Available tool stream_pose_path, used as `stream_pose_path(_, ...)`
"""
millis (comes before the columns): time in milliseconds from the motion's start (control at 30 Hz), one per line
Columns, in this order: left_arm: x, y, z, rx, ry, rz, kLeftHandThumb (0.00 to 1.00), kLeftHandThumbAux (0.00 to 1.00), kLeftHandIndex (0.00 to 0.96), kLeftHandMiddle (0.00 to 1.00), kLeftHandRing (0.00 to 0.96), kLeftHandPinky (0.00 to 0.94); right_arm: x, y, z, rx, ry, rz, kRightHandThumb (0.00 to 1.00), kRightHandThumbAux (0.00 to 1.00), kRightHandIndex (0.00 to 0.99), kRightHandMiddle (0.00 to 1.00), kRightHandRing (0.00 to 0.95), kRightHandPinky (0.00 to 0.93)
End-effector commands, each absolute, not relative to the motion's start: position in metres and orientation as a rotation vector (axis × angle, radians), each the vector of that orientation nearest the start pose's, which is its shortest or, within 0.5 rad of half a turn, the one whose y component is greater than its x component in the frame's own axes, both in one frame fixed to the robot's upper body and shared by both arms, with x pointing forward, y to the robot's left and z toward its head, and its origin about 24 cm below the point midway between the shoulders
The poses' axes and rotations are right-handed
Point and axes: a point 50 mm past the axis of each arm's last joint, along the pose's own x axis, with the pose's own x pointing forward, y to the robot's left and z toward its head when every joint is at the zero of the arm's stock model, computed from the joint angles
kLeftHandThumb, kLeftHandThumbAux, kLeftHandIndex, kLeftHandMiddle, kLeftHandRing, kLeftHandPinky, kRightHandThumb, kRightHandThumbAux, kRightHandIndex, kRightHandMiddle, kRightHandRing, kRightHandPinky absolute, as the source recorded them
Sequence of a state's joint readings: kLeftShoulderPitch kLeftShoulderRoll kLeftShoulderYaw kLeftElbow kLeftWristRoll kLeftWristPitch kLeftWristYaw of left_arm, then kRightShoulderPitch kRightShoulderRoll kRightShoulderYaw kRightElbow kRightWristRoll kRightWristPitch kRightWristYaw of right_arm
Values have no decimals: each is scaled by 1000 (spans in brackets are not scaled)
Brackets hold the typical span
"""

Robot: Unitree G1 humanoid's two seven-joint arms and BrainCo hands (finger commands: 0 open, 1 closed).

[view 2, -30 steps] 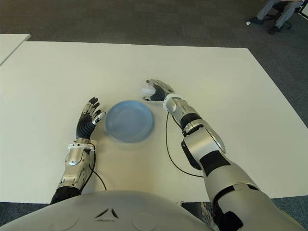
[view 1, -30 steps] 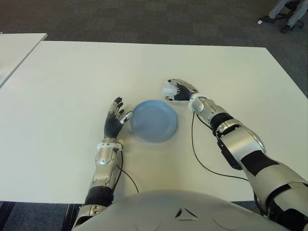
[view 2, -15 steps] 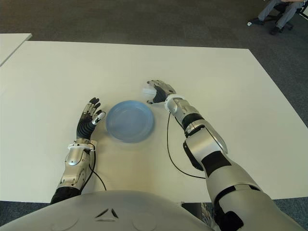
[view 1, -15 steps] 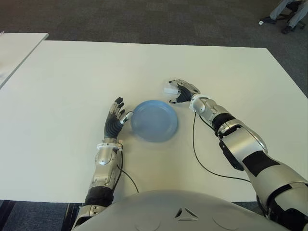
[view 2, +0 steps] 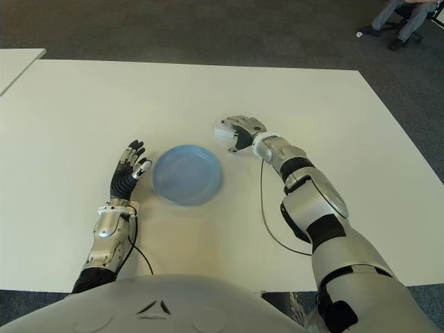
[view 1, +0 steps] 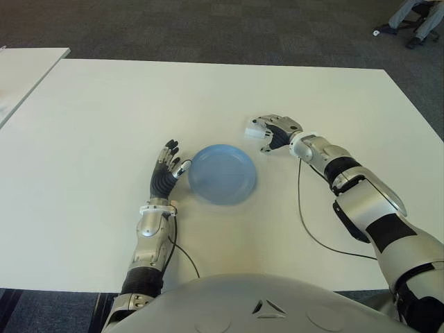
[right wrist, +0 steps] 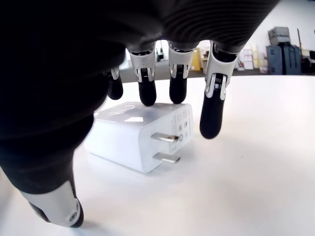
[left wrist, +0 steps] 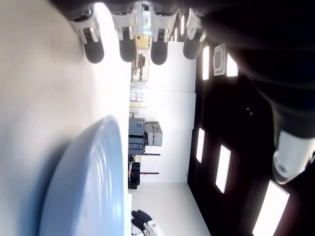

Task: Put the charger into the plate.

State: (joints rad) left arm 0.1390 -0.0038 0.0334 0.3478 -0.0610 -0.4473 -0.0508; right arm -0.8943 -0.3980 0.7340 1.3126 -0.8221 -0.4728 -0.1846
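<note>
The white charger [view 1: 255, 128] lies on the white table [view 1: 104, 118], just beyond the right rim of the blue plate [view 1: 222, 173]. My right hand [view 1: 269, 134] hovers over it from the right. In the right wrist view the charger [right wrist: 130, 135] rests flat with its two prongs showing. Fingertips [right wrist: 212, 105] touch its top edge while the thumb stays apart from it, so the hand has no grip on it. My left hand [view 1: 166, 168] shows beside the plate's left rim, fingers spread and holding nothing. The plate [left wrist: 83, 187] holds nothing.
A black cable [view 1: 305, 215] loops on the table under my right forearm. Another white table [view 1: 21, 69] stands at the far left. A person's legs and a chair base [view 1: 416, 17] show on the carpet at the far right corner.
My right hand has shifted to the right, away from the plate, and the charger has slid right with it under the fingertips. The left hand and plate have not moved.
</note>
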Motion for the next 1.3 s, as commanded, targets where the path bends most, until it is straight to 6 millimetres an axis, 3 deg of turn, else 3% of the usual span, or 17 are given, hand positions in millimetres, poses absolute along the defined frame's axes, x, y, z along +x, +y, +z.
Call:
stream_pose_path(33,202,166,-35,-57,83,45,0,543,12,96,84,87,341,-191,9,-1760,14,831,0,754,3,243,272,248)
stream_pose_path(167,203,166,-36,-57,83,46,0,542,12,97,86,89,340,-200,16,-1804,-17,873,0,764,0,211,229,88)
stream_pose_path(300,204,165,-37,-57,84,46,0,542,10,100,88,89,341,-207,26,-1808,-51,907,0,780,0,178,203,31)
stream_pose_path(400,206,165,-38,-57,88,47,0,543,10,100,87,82,339,-216,36,-1803,-78,937,0,788,0,160,180,13)
stream_pose_path(800,210,164,-42,-61,101,50,0,544,9,94,78,65,325,-238,36,-1821,-90,989,0,811,0,121,145,0)
stream_pose_path(1300,215,162,-46,-57,109,52,0,542,0,99,81,69,313,-234,46,-1728,-214,994,0,828,0,143,197,1)
